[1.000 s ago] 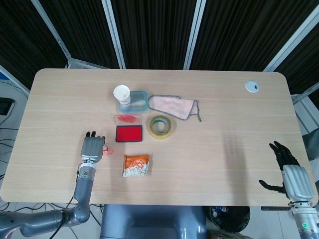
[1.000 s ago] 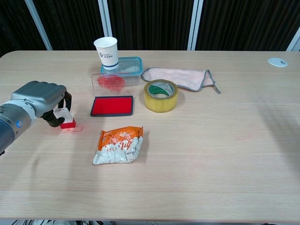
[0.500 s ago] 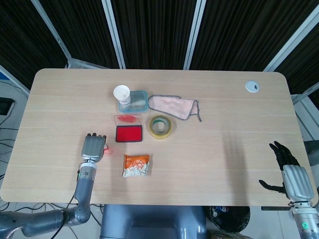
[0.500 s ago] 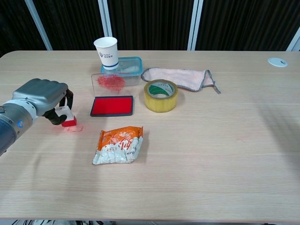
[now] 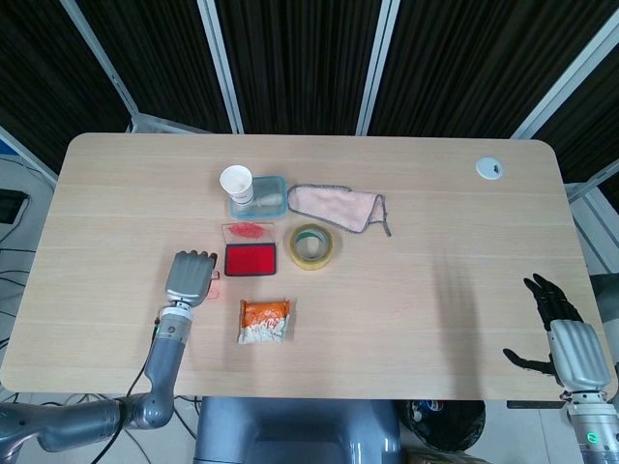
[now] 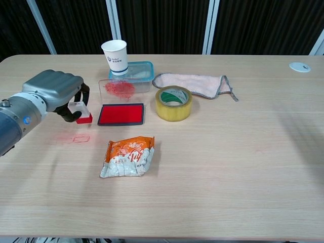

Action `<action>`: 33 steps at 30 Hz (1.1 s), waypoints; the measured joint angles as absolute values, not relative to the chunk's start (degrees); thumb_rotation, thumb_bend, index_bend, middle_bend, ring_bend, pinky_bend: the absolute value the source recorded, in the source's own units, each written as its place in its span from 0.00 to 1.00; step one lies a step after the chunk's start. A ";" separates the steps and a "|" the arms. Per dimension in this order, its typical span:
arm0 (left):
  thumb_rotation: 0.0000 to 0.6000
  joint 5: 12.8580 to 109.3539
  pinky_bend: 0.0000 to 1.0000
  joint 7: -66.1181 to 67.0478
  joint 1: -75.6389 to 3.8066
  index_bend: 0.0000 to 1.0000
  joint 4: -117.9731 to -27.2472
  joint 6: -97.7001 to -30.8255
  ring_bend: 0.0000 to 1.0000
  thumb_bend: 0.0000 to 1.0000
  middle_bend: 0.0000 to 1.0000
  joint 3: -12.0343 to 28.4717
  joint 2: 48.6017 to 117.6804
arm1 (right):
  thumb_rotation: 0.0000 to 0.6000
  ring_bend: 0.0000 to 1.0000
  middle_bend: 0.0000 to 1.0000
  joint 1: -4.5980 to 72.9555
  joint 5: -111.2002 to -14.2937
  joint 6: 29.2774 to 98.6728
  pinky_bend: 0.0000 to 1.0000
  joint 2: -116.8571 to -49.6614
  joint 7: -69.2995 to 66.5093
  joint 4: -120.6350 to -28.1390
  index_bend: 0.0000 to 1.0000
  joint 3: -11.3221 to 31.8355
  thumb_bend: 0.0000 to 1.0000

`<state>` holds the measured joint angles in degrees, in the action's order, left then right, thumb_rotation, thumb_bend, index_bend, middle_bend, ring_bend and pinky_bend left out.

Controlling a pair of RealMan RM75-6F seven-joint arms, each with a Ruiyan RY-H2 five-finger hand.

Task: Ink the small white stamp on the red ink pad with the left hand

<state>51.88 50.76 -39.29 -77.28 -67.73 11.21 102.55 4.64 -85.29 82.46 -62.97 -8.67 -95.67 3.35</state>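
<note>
My left hand [image 6: 56, 93] [image 5: 191, 277] holds the small white stamp [image 6: 80, 111] with its red base facing down, lifted above the table just left of the red ink pad [image 6: 121, 114] [image 5: 250, 260]. In the head view the stamp is hidden under the hand. The pad's clear lid [image 6: 119, 89], smeared with red ink, stands up behind the pad. A faint red stamp print [image 6: 80, 137] marks the table below the hand. My right hand [image 5: 564, 335] hangs off the table's near right corner with its fingers spread and nothing in it.
A paper cup [image 6: 115, 56] stands on a clear blue-rimmed box [image 6: 139, 74] behind the pad. A yellow tape roll [image 6: 173, 103] and a pink cloth [image 6: 193, 83] lie to the right. An orange snack bag [image 6: 128, 156] lies in front of the pad.
My left hand lifted the stamp off the table and carried it right and away, toward the ink pad, leaving a faint red print behind. The right hand stayed put.
</note>
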 measured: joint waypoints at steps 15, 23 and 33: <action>1.00 48.07 0.60 50.43 -48.39 0.72 -74.32 -56.03 0.52 0.58 0.74 16.75 101.72 | 1.00 0.00 0.00 4.73 -84.37 81.75 0.18 -62.59 -9.13 -96.01 0.00 3.51 0.20; 1.00 45.49 0.60 51.56 -51.46 0.72 -71.07 -53.55 0.53 0.58 0.74 16.74 103.29 | 1.00 0.00 0.00 4.83 -84.02 81.24 0.18 -62.29 -9.57 -96.28 0.00 3.52 0.20; 1.00 41.56 0.60 54.20 -52.79 0.72 -69.25 -53.70 0.53 0.58 0.74 15.64 103.96 | 1.00 0.00 0.00 4.93 -83.86 80.88 0.18 -62.12 -9.91 -96.41 0.00 3.50 0.20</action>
